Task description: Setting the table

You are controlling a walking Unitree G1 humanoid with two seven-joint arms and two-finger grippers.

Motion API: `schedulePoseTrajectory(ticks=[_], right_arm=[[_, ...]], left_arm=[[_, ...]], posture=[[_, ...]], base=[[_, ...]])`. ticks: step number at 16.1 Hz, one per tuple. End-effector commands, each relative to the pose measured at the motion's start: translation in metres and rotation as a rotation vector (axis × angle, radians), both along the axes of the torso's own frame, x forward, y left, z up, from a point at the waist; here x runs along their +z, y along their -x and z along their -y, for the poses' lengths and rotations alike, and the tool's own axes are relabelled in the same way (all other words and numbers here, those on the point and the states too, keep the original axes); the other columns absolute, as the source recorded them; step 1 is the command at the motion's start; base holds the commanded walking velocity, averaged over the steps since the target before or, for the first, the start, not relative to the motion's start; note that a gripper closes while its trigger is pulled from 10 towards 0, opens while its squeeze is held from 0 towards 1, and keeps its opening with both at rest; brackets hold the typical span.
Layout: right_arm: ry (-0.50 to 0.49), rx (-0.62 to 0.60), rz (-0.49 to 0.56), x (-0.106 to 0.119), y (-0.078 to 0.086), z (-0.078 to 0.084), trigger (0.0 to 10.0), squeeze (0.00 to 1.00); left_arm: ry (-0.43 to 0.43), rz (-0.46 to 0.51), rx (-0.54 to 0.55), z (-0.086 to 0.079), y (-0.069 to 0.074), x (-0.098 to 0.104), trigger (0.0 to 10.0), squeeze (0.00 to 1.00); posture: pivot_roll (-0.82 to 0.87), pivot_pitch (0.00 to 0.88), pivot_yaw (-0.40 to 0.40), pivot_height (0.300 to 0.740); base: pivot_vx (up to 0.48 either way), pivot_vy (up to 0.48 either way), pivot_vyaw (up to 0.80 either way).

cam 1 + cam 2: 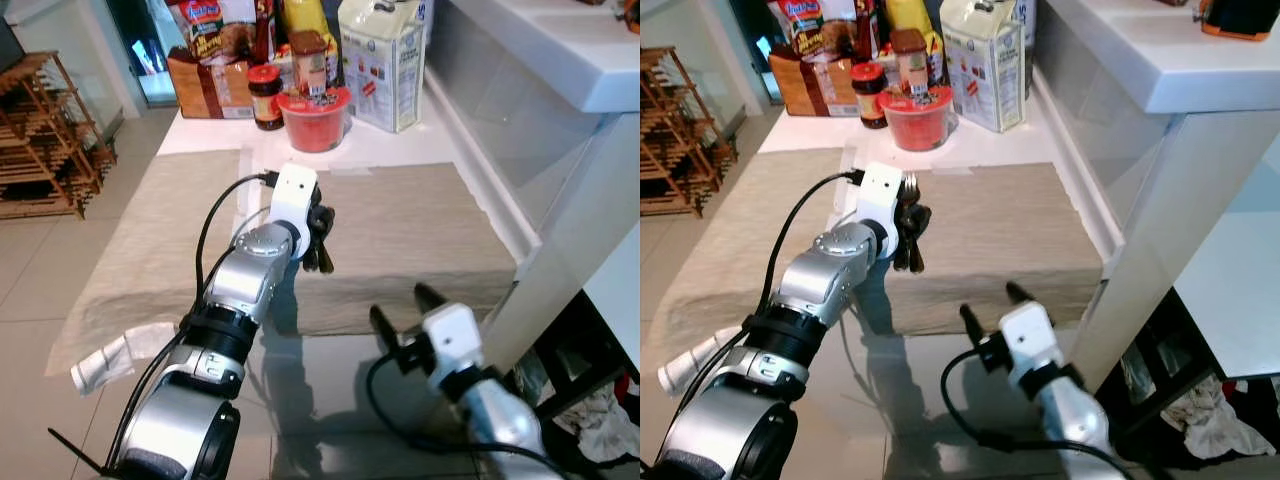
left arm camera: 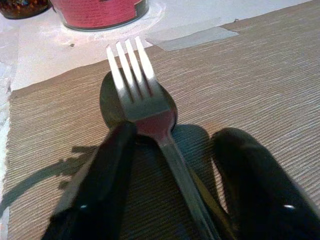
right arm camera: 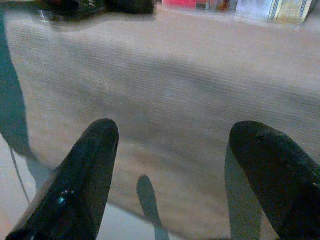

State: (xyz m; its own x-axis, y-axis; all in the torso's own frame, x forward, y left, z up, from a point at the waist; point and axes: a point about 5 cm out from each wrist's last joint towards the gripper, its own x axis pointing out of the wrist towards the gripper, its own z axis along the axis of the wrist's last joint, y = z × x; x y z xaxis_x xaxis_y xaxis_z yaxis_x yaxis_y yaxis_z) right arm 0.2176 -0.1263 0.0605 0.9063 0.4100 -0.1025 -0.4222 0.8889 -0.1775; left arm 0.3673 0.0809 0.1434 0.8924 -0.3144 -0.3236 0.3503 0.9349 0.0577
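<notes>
The left gripper (image 2: 170,200) is open around a metal fork (image 2: 145,100) stacked on a spoon (image 2: 112,102), their handles running between its two black fingers (image 2: 95,185), which stand apart low over the tan woven placemat (image 1: 420,230) near the middle of the table. The fork's four flat tines point toward the far edge, covering the spoon's rounded, shiny bowl beneath. The placemat is ribbed cloth, with a strip of tape at its far edge. Beyond it, along the table's far edge, stand a red tub (image 1: 313,120), a dark jar with a red lid (image 1: 266,97), a brown snack box (image 1: 212,85) and a white carton (image 1: 382,62). The right gripper (image 1: 400,315) hovers at the placemat's near edge, fingers spread wide, holding nothing.
</notes>
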Motion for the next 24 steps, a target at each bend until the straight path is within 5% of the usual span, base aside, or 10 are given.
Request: schedulePoseTrajectory(ticks=[1, 9, 13, 16, 20, 21, 22, 24], right_arm=[[0.016, 0.006, -0.032, -0.027, 0.007, -0.008, 10.0, 0.0], [0.104, -0.023, -0.241, -0.1, 0.014, -0.029, 10.0, 0.0], [0.135, -0.035, -0.276, -0.103, 0.003, -0.036, 10.0, 0.0], [0.067, -0.028, -0.172, -0.091, -0.003, -0.032, 10.0, 0.0], [0.065, -0.024, -0.157, -0.09, -0.004, -0.032, 10.0, 0.0], [0.06, -0.026, -0.15, -0.088, -0.005, -0.03, 10.0, 0.0], [0.075, -0.035, -0.159, -0.09, -0.005, -0.028, 10.0, 0.0], [0.074, -0.016, -0.148, -0.09, -0.003, -0.029, 10.0, 0.0]], left_arm=[[-0.037, -0.114, 0.05, -0.015, 0.004, -0.021, 0.0, 0.0], [-0.007, -0.04, 0.074, -0.018, -0.001, -0.003, 0.0, 0.0], [0.021, 0.039, 0.057, -0.012, 0.0, 0.021, 0.0, 0.0], [0.042, 0.062, 0.056, -0.013, 0.002, 0.027, 0.0, 0.0], [0.042, 0.087, 0.05, -0.013, 0.006, 0.035, 0.0, 0.0], [0.002, 0.098, 0.037, -0.012, 0.008, 0.035, 3.4, 0.0], [-0.003, 0.109, 0.027, -0.01, 0.009, 0.036, 10.0, 0.0], [-0.006, 0.118, 0.034, -0.01, 0.009, 0.038, 10.0, 0.0]], posture=[[-0.18, 0.0, 0.086, 0.74], [-0.18, 0.008, 0.084, 0.74], [-0.17, 0.013, 0.082, 0.74], [-0.17, 0.013, 0.081, 0.74], [-0.18, 0.016, 0.079, 0.74], [-0.18, 0.018, 0.078, 0.74], [-0.18, 0.018, 0.077, 0.74], [-0.18, 0.018, 0.078, 0.74]], base=[[0.0, 0.0, 0.0], [0.0, 0.0, 0.0], [0.0, 0.0, 0.0], [0.0, 0.0, 0.0], [0.0, 0.0, 0.0], [0.0, 0.0, 0.0], [0.0, 0.0, 0.0], [0.0, 0.0, 0.0]])
